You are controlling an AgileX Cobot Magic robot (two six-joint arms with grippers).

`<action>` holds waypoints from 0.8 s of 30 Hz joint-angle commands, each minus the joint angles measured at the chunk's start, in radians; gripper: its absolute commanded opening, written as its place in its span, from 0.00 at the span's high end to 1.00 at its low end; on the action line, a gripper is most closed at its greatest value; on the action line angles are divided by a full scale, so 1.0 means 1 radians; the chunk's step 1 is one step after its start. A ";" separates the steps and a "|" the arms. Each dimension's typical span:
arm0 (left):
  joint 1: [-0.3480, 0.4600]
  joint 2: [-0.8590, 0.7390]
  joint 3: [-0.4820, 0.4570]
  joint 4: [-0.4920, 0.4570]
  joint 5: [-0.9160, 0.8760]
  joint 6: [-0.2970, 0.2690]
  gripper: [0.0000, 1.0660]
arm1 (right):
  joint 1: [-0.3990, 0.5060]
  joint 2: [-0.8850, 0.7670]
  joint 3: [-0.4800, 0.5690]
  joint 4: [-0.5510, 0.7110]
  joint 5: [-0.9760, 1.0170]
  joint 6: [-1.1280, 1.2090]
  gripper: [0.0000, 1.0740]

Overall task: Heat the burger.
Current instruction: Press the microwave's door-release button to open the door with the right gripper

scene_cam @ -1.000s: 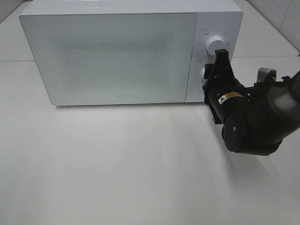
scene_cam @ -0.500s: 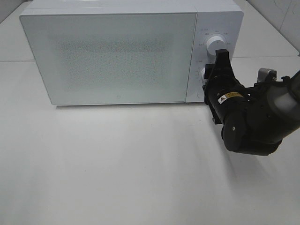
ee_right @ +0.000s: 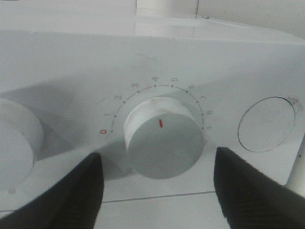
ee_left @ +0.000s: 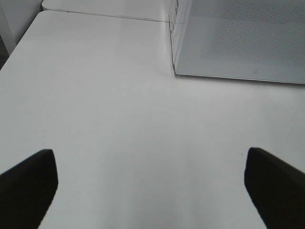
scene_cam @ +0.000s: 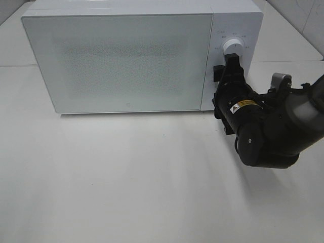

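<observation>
The burger is out of view; the white microwave (scene_cam: 126, 61) stands with its door shut. My right gripper (scene_cam: 226, 68) is at the control panel, below the upper knob (scene_cam: 234, 46). In the right wrist view the right gripper (ee_right: 157, 160) is open, and its dark fingers (ee_right: 76, 195) stand on either side of the numbered dial knob (ee_right: 163, 137), a gap showing on each side. The knob's red mark points between 4 and 5. My left gripper (ee_left: 148, 160) hangs open over bare table, nothing between its fingers.
The microwave's front corner (ee_left: 176, 71) lies ahead of the left gripper. A second knob (ee_right: 14, 143) and a round button (ee_right: 267, 125) flank the dial. The white table (scene_cam: 126, 177) stretches in front of the microwave.
My right gripper has shifted a little left along the control panel, and its jaws have spread wider around the dial knob. The left gripper shows only now.
</observation>
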 commanded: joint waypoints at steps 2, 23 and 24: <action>0.002 -0.018 0.000 -0.008 -0.014 0.000 0.06 | -0.002 -0.030 0.015 -0.013 -0.102 -0.024 0.36; 0.002 -0.018 0.000 -0.008 -0.014 0.000 0.06 | -0.002 -0.328 0.138 -0.140 0.402 -0.599 0.35; 0.002 -0.018 0.000 -0.008 -0.014 0.000 0.06 | -0.002 -0.328 0.138 -0.140 0.402 -0.599 0.35</action>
